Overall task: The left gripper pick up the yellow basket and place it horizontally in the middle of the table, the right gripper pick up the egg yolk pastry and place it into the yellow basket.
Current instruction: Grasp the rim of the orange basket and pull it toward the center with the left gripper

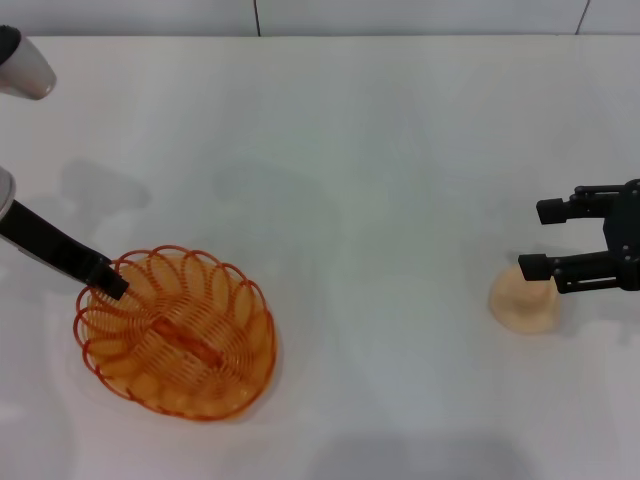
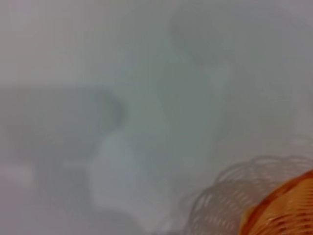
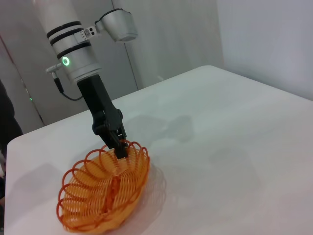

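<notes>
- Nearest the head camera, the basket (image 1: 178,335) sits on the table (image 1: 380,200), an oval of orange-yellow wire loops around a spiral bottom, lying flat and open side up.
- At the basket's rim, on the side away from the pastry, the left gripper (image 1: 106,283) comes down on a slanted black arm; its fingers are closed on a wire loop of the rim, as the right wrist view also shows (image 3: 120,148).
- Above that black link, a white cylinder with black bands and a green ring light rises out of frame.
- Well apart from the basket, toward the robot's right, the pastry (image 1: 524,298) rests on the table, round and pale cream.
- Over the pastry's far edge hangs the right gripper (image 1: 548,240), jaws spread wide and holding nothing; one finger overlaps the pastry's edge, though whether it touches cannot be told.
- White and plain, the table carries soft grey shadows near the basket and between the two things.
- Beyond the basket's side of the table, the right wrist view shows pale grey wall panels; the head view shows a tiled strip with dark seams along the far edge.
</notes>
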